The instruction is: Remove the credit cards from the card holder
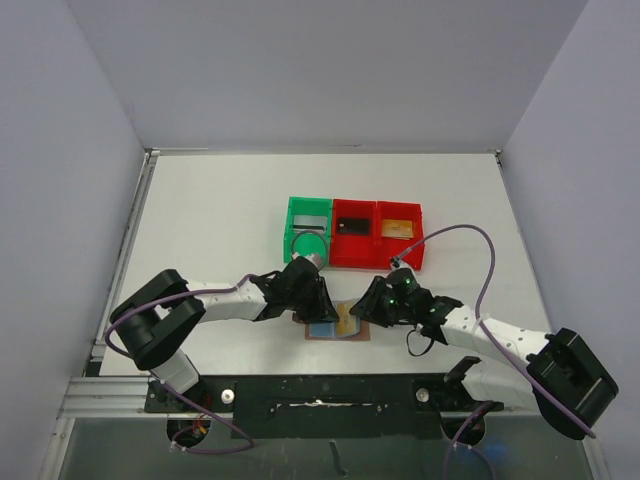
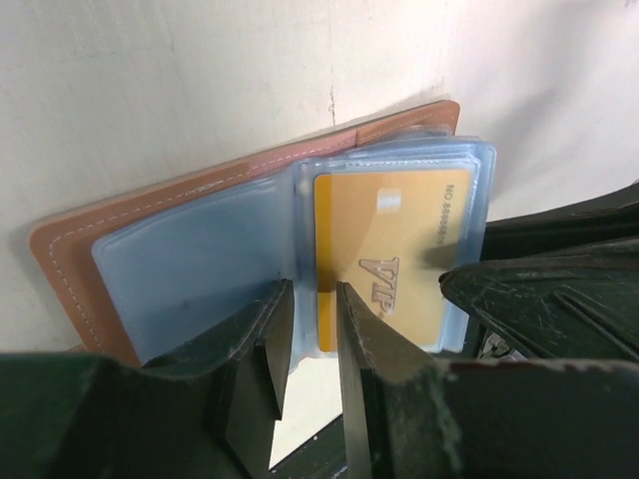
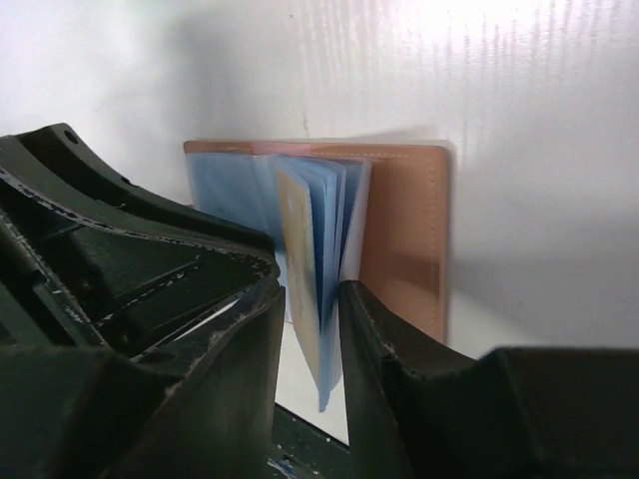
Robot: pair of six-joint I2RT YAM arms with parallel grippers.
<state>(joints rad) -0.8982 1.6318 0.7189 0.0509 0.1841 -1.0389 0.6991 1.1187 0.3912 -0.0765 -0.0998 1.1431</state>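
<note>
The tan card holder (image 1: 335, 322) lies open on the table between my two grippers, its blue plastic sleeves (image 2: 200, 269) fanned up. A gold credit card (image 2: 394, 249) sits in one sleeve, face to the left wrist camera. My left gripper (image 2: 315, 294) has its jaws narrowed to a slim gap at that sleeve's lower left corner, with the table showing between them. From the other side my right gripper (image 3: 312, 289) is part open around the upright bundle of sleeves (image 3: 315, 230), seen edge-on with the gold card among them. The leather cover (image 3: 404, 230) lies flat behind.
A row of small bins stands just beyond the card holder: a green one (image 1: 290, 228) and two red ones (image 1: 353, 250) (image 1: 418, 235). A dark card (image 1: 352, 224) and a gold card (image 1: 397, 228) lie in the red bins. The table's near edge runs close behind the arms.
</note>
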